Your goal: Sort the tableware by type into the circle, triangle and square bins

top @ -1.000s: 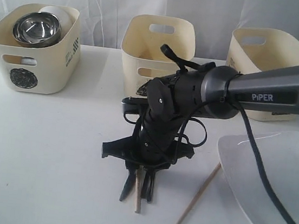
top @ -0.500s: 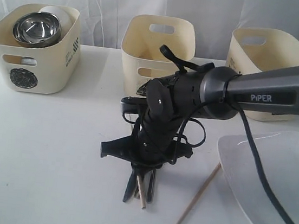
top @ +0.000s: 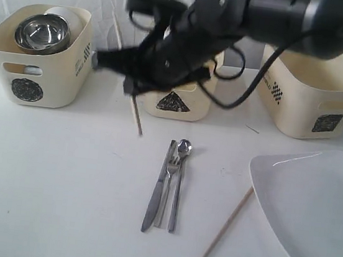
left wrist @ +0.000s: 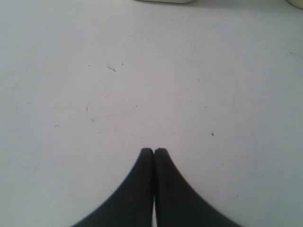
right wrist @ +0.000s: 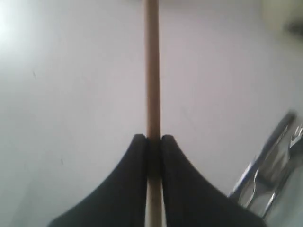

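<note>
Three bins lined the far edge of the worktop (top: 60, 171): the circle bin (top: 46, 82) at ten o'clock with a steel bowl (top: 42, 32) and a white bowl (top: 68, 14) inside, the triangle bin (top: 193, 106) at twelve, and the square bin (top: 307, 95) at two. The white plate (top: 312, 208) lay at four o'clock. The right arm (top: 285, 17) was blurred and crowded over the triangle bin, so a hasty swing could probably have clipped its rim and shoved it. The right pincer (right wrist: 152, 139) was nearly closed, pinching one chopstick (top: 137, 117) at a single narrow spot. The stick's long end hung down in front of the bin wall, slanting slightly to the right. It might have swivelled in that grip, slipped out, or caught on the wall instead of clearing the rim. The left pincer (left wrist: 154, 151) was fully closed on nothing above bare worktop. A second earlier the right arm had been low over the cutlery at six o'clock with its pincer wider; now it was raised toward eleven. The chopstick had gone from beside the knife (top: 156, 192), while the fork (top: 167, 187), the spoon (top: 178, 189) and the second chopstick (top: 227, 223) at five o'clock lay where they had been.
</note>
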